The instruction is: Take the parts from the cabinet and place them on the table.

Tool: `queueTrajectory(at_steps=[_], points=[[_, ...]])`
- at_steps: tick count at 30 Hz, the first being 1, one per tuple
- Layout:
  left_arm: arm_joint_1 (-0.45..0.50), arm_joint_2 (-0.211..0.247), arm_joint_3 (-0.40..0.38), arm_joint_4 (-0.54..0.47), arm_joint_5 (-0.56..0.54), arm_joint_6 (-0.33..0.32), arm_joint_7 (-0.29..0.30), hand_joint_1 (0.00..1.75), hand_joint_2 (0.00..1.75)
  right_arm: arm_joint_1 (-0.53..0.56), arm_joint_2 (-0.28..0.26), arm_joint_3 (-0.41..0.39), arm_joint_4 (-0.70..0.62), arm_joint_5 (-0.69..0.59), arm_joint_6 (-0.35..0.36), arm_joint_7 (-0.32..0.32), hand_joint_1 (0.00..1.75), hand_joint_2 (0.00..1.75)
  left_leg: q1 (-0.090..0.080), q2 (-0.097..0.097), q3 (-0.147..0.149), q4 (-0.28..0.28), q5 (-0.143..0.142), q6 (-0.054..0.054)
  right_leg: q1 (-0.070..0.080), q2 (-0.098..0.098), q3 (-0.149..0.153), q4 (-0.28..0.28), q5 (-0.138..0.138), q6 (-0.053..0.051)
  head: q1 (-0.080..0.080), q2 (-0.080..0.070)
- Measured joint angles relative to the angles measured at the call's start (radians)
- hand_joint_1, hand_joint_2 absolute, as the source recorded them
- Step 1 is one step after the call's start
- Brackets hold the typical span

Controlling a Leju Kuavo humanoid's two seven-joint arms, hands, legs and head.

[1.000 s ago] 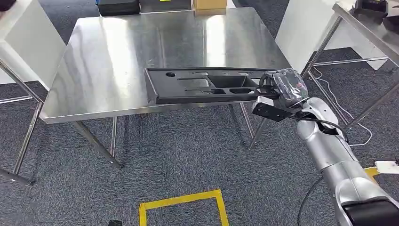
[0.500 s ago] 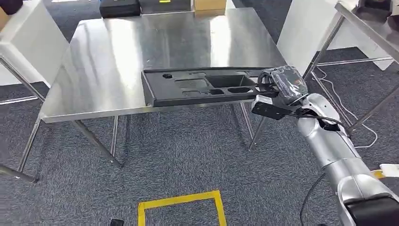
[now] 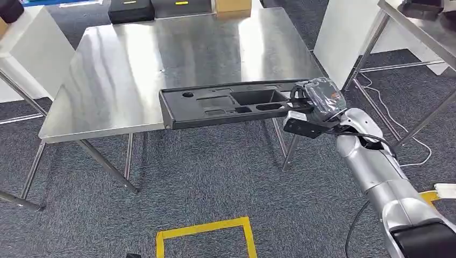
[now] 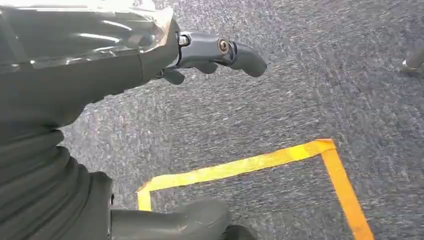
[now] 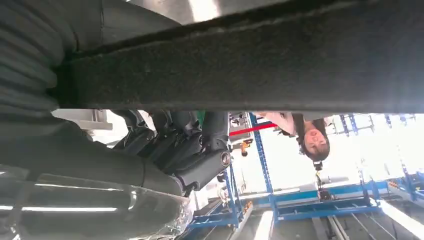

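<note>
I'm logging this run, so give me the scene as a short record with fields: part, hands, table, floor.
part: long black panel with cutouts, held level over the table's near edge
right hand: grips the panel's right end
left hand: holds nothing, hangs over the carpet
table: bare steel top
floor: grey carpet, yellow tape outline

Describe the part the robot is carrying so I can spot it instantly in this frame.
Find the steel table in the middle of the head view. Along its near edge runs a long black plastic panel, gripped at one end by the right hand. Its moulded recesses and cut-outs set it apart from the black cases beyond the table.
</note>
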Motion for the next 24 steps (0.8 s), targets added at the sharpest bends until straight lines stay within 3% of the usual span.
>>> queueTrajectory(at_steps=[1,3,9,14,15,16,17,18,19,20,21,23,24], points=[[0.000,-0.002,0.000,0.000,-0.003,-0.011,-0.016,0.00,1.75,0.000,0.000,0.000,0.001,0.002,-0.005,0.004,1.62,1.75,0.000,0.000,0.000,0.000,-0.001,-0.012,0.001,0.000,0.000,0.000,0.000,0.000,0.000,0.000],[-0.001,-0.003,-0.001,0.000,-0.013,-0.022,-0.025,0.00,1.75,0.001,0.000,0.001,0.003,0.003,-0.014,0.007,1.62,1.75,-0.001,0.000,-0.001,0.000,-0.002,-0.018,0.004,-0.001,-0.001,0.000,0.000,0.000,0.000,0.000],[-0.001,-0.005,-0.002,0.000,-0.018,-0.032,-0.032,0.00,1.75,0.002,-0.001,0.001,0.005,0.004,-0.017,0.007,1.62,1.75,-0.016,-0.001,-0.005,0.008,-0.005,-0.013,0.003,-0.003,-0.001,0.000,0.001,0.002,0.000,0.000],[-0.002,-0.005,-0.003,0.000,-0.021,-0.050,-0.038,0.00,1.75,0.001,0.000,0.002,0.005,0.013,-0.017,0.019,1.62,1.75,-0.017,-0.002,-0.011,0.017,-0.008,-0.008,0.002,-0.003,-0.001,0.000,0.000,0.003,0.000,0.000],[-0.003,-0.005,-0.004,0.000,-0.021,-0.051,-0.038,0.00,1.75,0.001,0.000,0.002,0.005,0.017,-0.017,0.021,1.62,1.75,-0.017,-0.002,-0.015,0.025,-0.012,-0.006,-0.010,-0.005,0.001,-0.008,0.003,0.006,0.000,0.000],[-0.005,-0.001,-0.004,0.000,-0.021,-0.051,-0.038,0.00,1.75,0.000,0.003,0.003,0.005,0.018,-0.017,0.021,1.62,1.75,-0.017,-0.001,-0.018,0.027,-0.012,0.005,-0.024,-0.007,0.004,-0.013,0.008,0.021,-0.003,0.000],[-0.008,-0.004,-0.005,0.000,-0.023,-0.051,-0.038,0.00,1.75,0.001,0.003,0.003,0.003,0.020,-0.019,0.021,1.62,1.75,-0.018,0.005,-0.011,0.015,-0.010,0.017,-0.019,-0.006,0.014,-0.029,0.012,0.026,-0.009,0.000],[-0.008,-0.005,-0.005,-0.001,-0.023,-0.053,-0.038,0.00,1.75,0.000,0.001,0.001,0.002,0.023,-0.019,0.025,1.62,1.75,0.001,0.007,0.016,-0.033,0.014,0.036,-0.001,-0.007,0.012,-0.036,0.014,0.030,-0.006,0.000],[-0.009,-0.007,-0.006,-0.001,-0.024,-0.054,-0.039,0.00,1.75,-0.004,-0.002,0.001,0.002,0.023,-0.023,0.026,1.62,1.75,-0.003,0.010,0.032,-0.055,0.022,0.038,-0.003,-0.014,0.006,-0.010,0.000,0.024,-0.001,0.000],[-0.011,-0.008,-0.005,-0.001,-0.026,-0.056,-0.039,0.00,1.75,-0.008,-0.001,0.003,0.003,0.023,-0.023,0.027,1.62,1.75,0.001,0.013,0.037,-0.063,0.030,0.048,-0.002,-0.014,-0.022,0.051,-0.033,0.012,0.000,0.000],[-0.013,-0.008,-0.006,-0.001,-0.028,-0.059,-0.038,0.00,1.75,-0.009,-0.002,0.003,0.003,0.023,-0.024,0.027,1.62,1.75,0.003,0.015,0.037,-0.064,0.031,0.046,-0.001,-0.014,-0.057,0.127,-0.064,0.008,0.000,0.000],[-0.015,-0.011,-0.006,-0.001,-0.031,-0.061,-0.038,0.00,1.75,-0.003,-0.005,0.004,0.004,0.024,-0.025,0.027,1.62,1.75,0.003,0.012,0.036,-0.063,0.029,0.043,-0.005,-0.014,-0.126,0.264,-0.106,0.013,-0.001,0.000],[-0.015,-0.011,-0.006,-0.001,-0.031,-0.063,-0.037,0.00,1.75,0.001,-0.006,0.005,0.004,0.026,-0.026,0.029,1.62,1.75,0.006,0.009,0.037,-0.062,0.028,0.039,-0.008,-0.015,-0.129,0.264,-0.099,0.022,0.000,0.000]])
